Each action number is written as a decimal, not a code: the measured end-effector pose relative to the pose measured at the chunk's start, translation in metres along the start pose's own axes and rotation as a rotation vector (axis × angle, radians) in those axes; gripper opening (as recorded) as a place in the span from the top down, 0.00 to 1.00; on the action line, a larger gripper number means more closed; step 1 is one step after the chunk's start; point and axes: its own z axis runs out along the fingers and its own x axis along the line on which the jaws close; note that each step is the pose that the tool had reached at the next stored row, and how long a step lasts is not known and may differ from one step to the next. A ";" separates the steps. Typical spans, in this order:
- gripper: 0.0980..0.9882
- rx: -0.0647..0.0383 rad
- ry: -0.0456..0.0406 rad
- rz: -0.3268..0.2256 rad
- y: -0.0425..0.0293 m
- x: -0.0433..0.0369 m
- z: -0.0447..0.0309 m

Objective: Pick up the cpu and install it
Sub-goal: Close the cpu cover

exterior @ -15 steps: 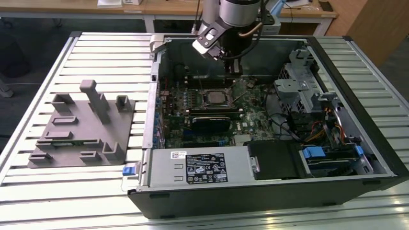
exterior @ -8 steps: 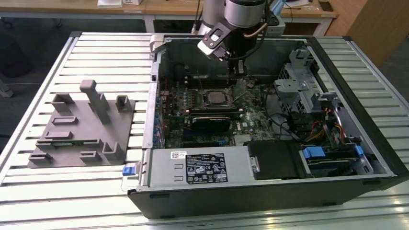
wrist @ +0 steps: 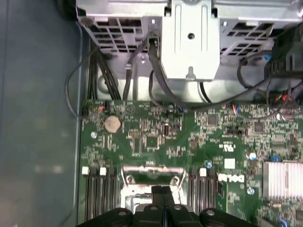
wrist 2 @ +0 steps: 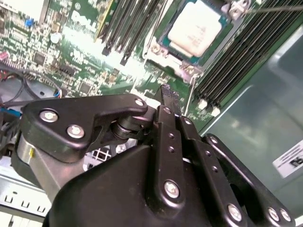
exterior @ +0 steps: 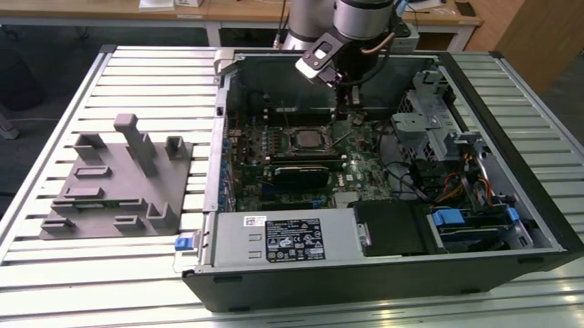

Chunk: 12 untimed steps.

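Note:
The cpu (wrist 2: 196,26), a flat square chip with a silver-grey top, lies in the motherboard socket (exterior: 306,141) inside the open computer case. My gripper (exterior: 349,109) hangs just above the board beside the socket, toward the exterior view's right. Its black fingers (wrist 2: 168,94) are pressed together with nothing between them. In the first wrist view the gripper (wrist: 163,191) sits over the socket's metal frame (wrist: 151,174), between the two banks of memory slots.
A grey fixture (exterior: 119,181) with upright blocks lies on the slatted table at the exterior view's left. Inside the case are a drive cage (exterior: 438,113), loose cables (exterior: 456,184), a power supply (exterior: 283,239) and a finned heatsink (wrist: 281,179).

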 end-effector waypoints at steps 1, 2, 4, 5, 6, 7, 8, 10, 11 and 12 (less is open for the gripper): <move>0.99 0.000 0.0000 0.000 0.0017 0.0001 0.0002; 0.99 0.000 -0.0001 0.000 0.0031 0.0004 0.0003; 0.99 0.000 -0.0001 0.000 0.0056 0.0008 0.0005; 0.99 0.000 -0.0001 0.000 0.0070 0.0011 0.0007; 0.99 0.000 0.0000 0.000 0.0085 0.0012 0.0008; 0.99 0.000 0.0000 0.000 0.0099 0.0013 0.0009; 0.99 0.000 0.0000 0.000 0.0114 0.0016 0.0010; 0.99 0.000 -0.0001 0.000 0.0145 0.0023 0.0013; 0.99 0.000 -0.0001 0.000 0.0165 0.0029 0.0015; 0.99 0.000 -0.0001 0.000 0.0182 0.0037 0.0018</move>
